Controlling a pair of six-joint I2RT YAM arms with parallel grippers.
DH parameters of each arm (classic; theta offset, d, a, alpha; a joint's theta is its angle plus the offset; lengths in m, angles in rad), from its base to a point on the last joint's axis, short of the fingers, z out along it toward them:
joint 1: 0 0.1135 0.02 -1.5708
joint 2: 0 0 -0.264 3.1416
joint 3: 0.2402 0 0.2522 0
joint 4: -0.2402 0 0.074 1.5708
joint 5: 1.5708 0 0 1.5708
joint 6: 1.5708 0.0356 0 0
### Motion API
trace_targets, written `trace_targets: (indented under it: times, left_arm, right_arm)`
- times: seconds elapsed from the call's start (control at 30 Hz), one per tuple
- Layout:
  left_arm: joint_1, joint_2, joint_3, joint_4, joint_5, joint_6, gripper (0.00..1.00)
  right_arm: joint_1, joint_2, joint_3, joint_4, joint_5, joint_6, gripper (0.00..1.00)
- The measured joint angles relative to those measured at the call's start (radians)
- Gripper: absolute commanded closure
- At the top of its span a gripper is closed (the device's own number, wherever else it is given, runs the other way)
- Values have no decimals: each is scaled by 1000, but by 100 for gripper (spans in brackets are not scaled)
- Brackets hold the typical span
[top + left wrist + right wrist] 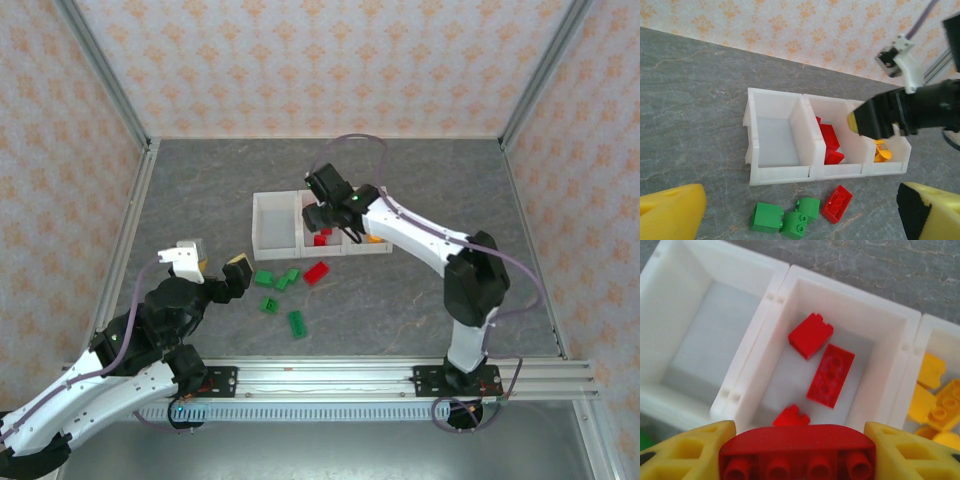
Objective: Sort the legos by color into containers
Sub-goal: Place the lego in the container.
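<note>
Right end effector (327, 213): clenched on a long red lego (797, 450), which is pinched at its two ends between the yellow fingertips with its studs facing the wrist camera.
Held lego position: it hangs above the near edge of the middle container (850, 294), clear of the bricks inside.
Containers (781, 174): three white bins joined in one row, standing on the grey desk (200, 190) a little beyond its centre.
Middle container contents: three red legos, namely a small block (811, 335), a two-by-four brick (830, 375) just beside it, and a small one (791, 416) near the front wall.
Right container (941, 326) contents: several orange-yellow legos (935, 395) piled together.
Left end effector (212, 265): released, with its jaws spread wide and nothing between them. It hovers over the desk, near the left of the loose bricks and well apart from the bins.
Loose legos on the desk: a red brick (837, 203) lies just in front of the middle container. Three green bricks (790, 217) are clustered, touching, to its left. Two more green ones (268, 304) (297, 322) lie apart, nearer the arm bases.
</note>
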Motion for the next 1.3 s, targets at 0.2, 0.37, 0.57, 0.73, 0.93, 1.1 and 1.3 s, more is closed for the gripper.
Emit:
trace_targets:
  times: [0.2, 0.37, 0.57, 0.73, 0.93, 1.1, 1.3]
  left_arm:
    - [0, 8, 0, 0, 0, 0, 1]
    - [0, 8, 0, 0, -1, 0, 1]
    - [0, 3, 0, 0, -4, 0, 1]
    - [0, -2, 0, 0, -5, 0, 1]
    - [0, -1, 0, 0, -5, 0, 1]
    - [0, -1, 0, 0, -5, 0, 1]
    - [0, -1, 0, 0, -5, 0, 1]
  right_arm:
    - [-7, 196, 164, 3, 0, -1, 57]
    - [-23, 309, 290, 2, 5, -4, 51]
    - [-42, 343, 333, 3, 3, -4, 38]
    - [-40, 342, 328, 5, -8, -3, 24]
    - [-44, 305, 261, 37, -27, 13, 12]
    - [-44, 251, 221, 37, -61, 30, 7]
    - [-44, 134, 151, 38, -93, 63, 4]
